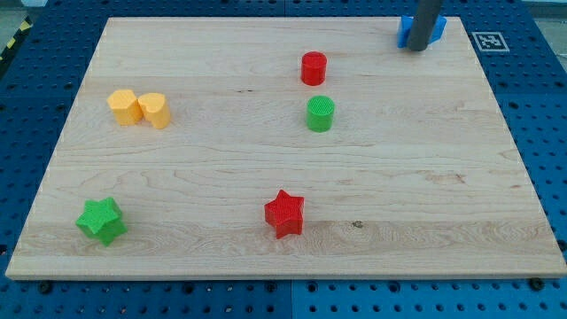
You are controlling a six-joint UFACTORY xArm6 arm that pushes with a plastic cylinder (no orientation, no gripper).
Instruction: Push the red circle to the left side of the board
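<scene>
The red circle (314, 68) is a short red cylinder standing on the wooden board (221, 204), right of the middle and near the view's top. My tip (418, 49) is the lower end of a dark rod at the view's top right. It stands well to the right of the red circle, apart from it. The tip is against a blue block (434, 29), which the rod partly hides, so its shape is unclear.
A green circle (321, 113) stands just below the red circle. A red star (284, 213) lies at the bottom centre. A green star (101, 221) lies at the bottom left. Two yellow blocks (140, 107) sit side by side at the left.
</scene>
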